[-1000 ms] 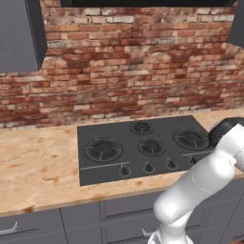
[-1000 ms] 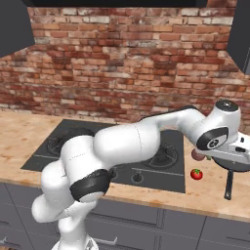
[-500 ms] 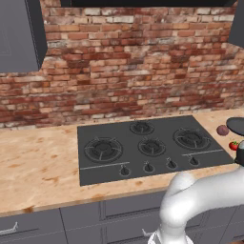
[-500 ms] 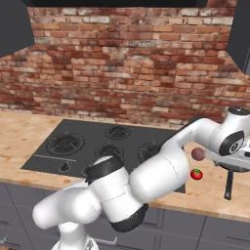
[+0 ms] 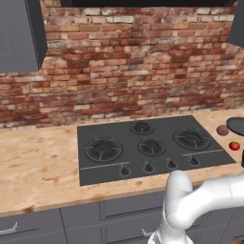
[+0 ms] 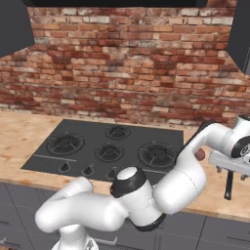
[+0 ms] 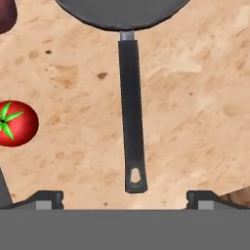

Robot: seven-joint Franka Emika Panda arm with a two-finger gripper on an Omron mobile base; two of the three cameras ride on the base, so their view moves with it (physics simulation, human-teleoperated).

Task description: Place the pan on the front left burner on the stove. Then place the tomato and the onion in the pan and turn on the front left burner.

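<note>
The pincer (image 7: 125, 197) stands wide and holds nothing, its two tips either side of the far end of the pan's handle (image 7: 132, 117) in the hand view; the pan (image 7: 122, 12) itself lies on the worktop (image 5: 38, 167) at its right end, well apart from the large front left burner (image 5: 103, 148) on the stove (image 5: 152, 143), which is bare; the tomato (image 7: 15, 123) sits just beside the handle and the onion (image 5: 222, 130) near the pan's rim. The main risk, as I judge it, is the grip: the handle is thin and the pan's weight hangs far from its end, so a pinch near the hanging hole could let the pan droop or twist out when lifted; taking it nearer the bowl would likely be steadier. Coming down off-centre could push the handle sideways and swing the pan into the onion; the tomato is round and may roll toward the worktop's front edge if nudged; the long carry across the stove could clip the knobs (image 5: 158, 167).
</note>
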